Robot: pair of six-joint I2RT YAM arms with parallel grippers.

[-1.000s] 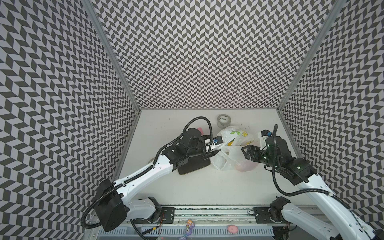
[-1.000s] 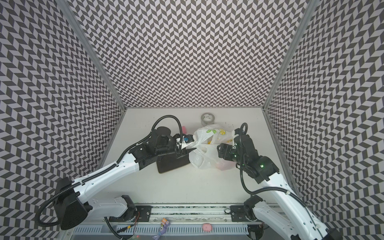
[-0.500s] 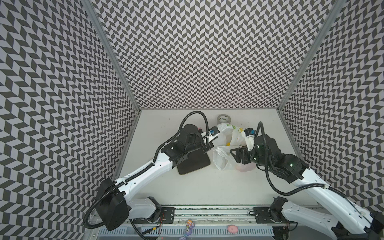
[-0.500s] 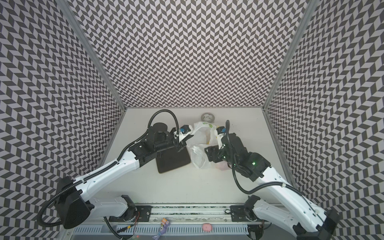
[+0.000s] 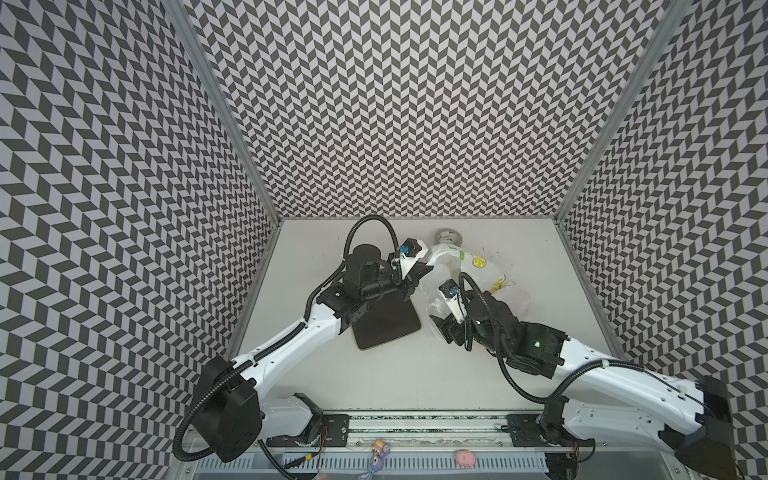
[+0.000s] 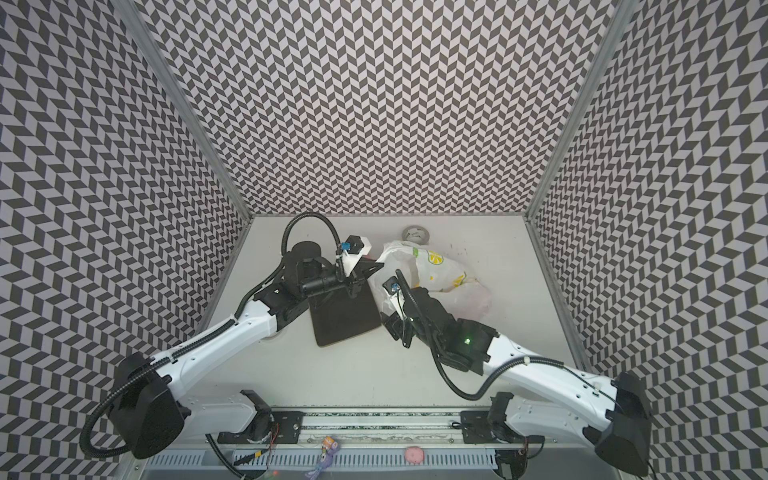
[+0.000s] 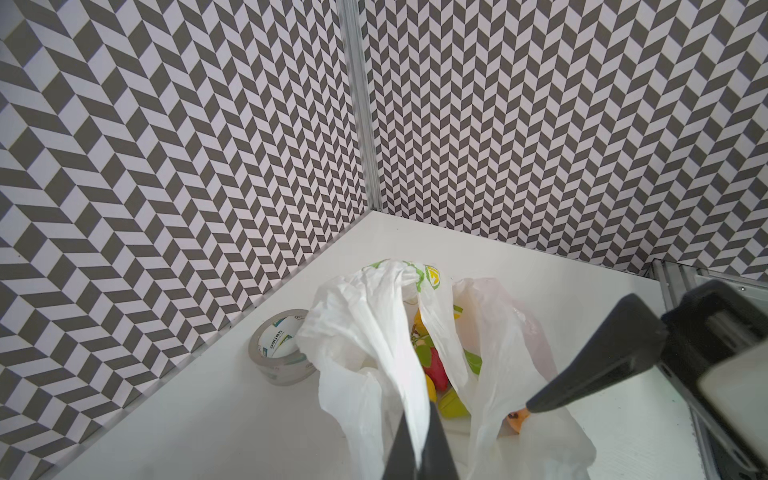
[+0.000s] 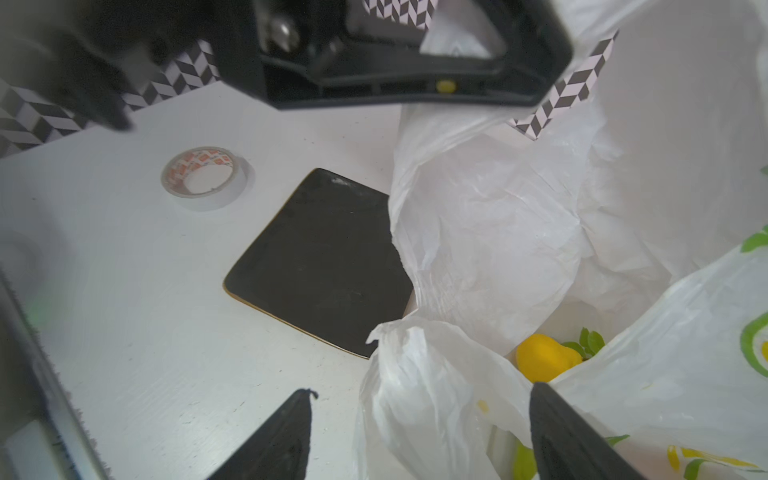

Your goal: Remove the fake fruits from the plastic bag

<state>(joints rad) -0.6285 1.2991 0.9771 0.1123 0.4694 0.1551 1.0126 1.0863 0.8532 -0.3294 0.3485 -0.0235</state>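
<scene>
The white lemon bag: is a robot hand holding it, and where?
Yes. The left gripper has its fingers shut on a bunched strip of the thin white lemon-printed plastic bag at its opening. The right gripper is open, holding nothing.

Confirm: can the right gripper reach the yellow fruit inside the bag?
Probably yes: the left gripper pinches the plastic bag up, leaving the yellow fruit exposed ahead of the open right gripper; a fold may snag.

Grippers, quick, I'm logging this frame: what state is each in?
Left gripper: shut on the plastic bag.
Right gripper: open, astride the bag's rim, holding nothing.
</scene>
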